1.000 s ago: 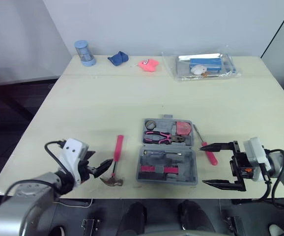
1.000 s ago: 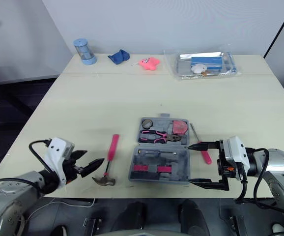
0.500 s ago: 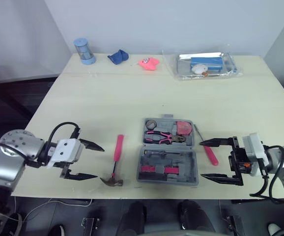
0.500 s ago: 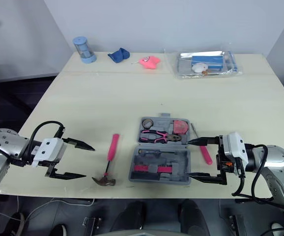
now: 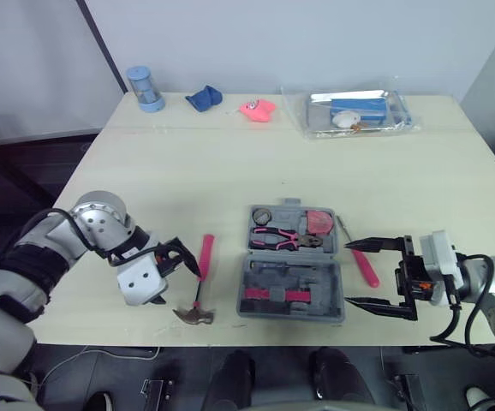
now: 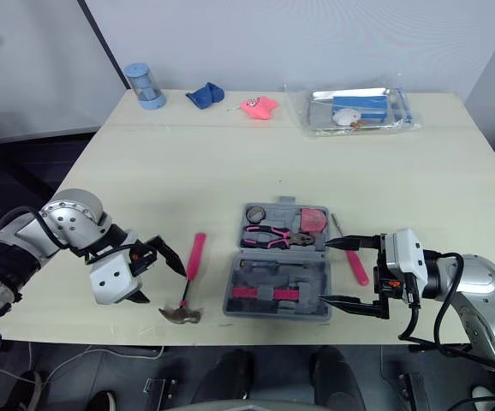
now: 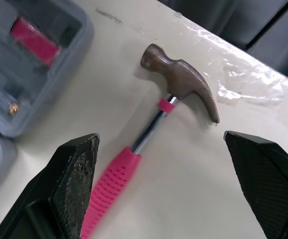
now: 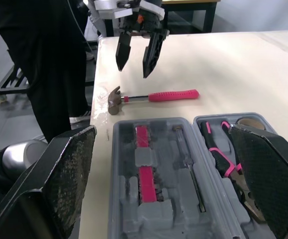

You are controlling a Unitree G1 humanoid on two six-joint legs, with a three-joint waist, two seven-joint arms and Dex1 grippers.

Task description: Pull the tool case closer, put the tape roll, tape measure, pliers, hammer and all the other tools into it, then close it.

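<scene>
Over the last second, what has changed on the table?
The left hand turned far round over the table and now hovers open above the hammer, not gripping it. The right hand has stayed open beside the tool case. Hammer, case and screwdriver have not moved.

Cream table (image 5: 230, 163), grey tool case (image 5: 295, 310) with pink inserts, hammer (image 5: 205, 261) — pink ribbed grip, silver neck, dark brown head — pliers (image 5: 286, 238) with pink-and-black handles, pink-handled screwdriver (image 5: 366, 271), pale blue cylinder (image 5: 145, 90), deep blue cloth (image 5: 203, 99), small pink object (image 5: 257, 109)
</scene>
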